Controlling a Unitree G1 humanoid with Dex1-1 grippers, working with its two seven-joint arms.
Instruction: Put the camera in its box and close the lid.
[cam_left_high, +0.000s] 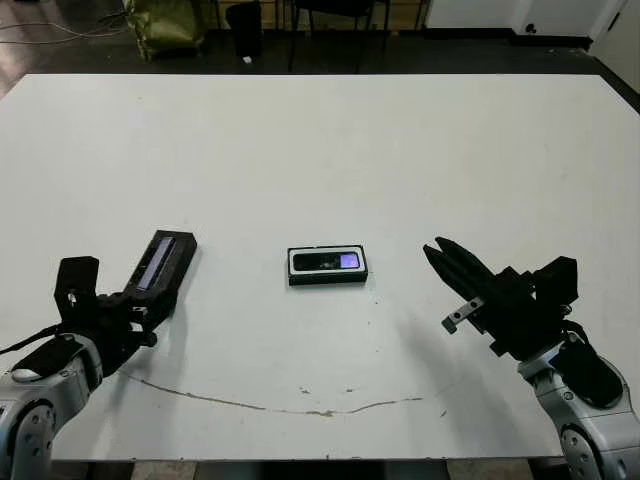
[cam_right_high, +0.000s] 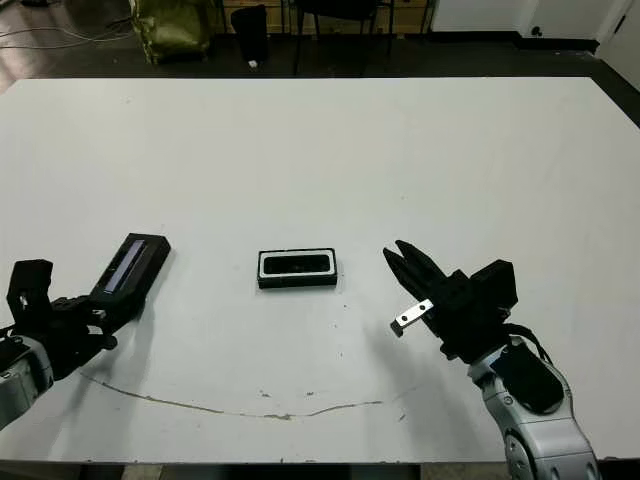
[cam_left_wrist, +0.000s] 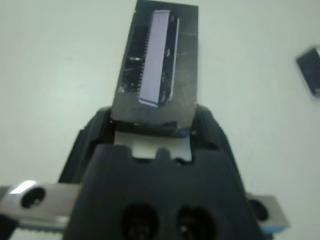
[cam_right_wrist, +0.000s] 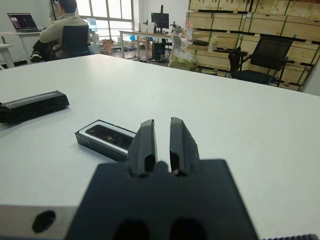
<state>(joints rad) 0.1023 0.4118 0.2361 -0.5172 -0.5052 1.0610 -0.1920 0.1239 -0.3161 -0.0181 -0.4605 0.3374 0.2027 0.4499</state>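
Camera (cam_left_high: 334, 262) seated in box (cam_left_high: 327, 266), mid-bench (cam_left_high: 330, 140). Left claw (cam_left_high: 135, 305) pinches the lid (cam_left_high: 160, 268) left of it; right claw (cam_left_high: 437, 257), nearly pressed together, hovers right.

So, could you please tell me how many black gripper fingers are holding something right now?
2: both belong to the left gripper, clamped on the flat black lid with its pale grey strip. The right gripper holds nothing, with its fingers nearly together.
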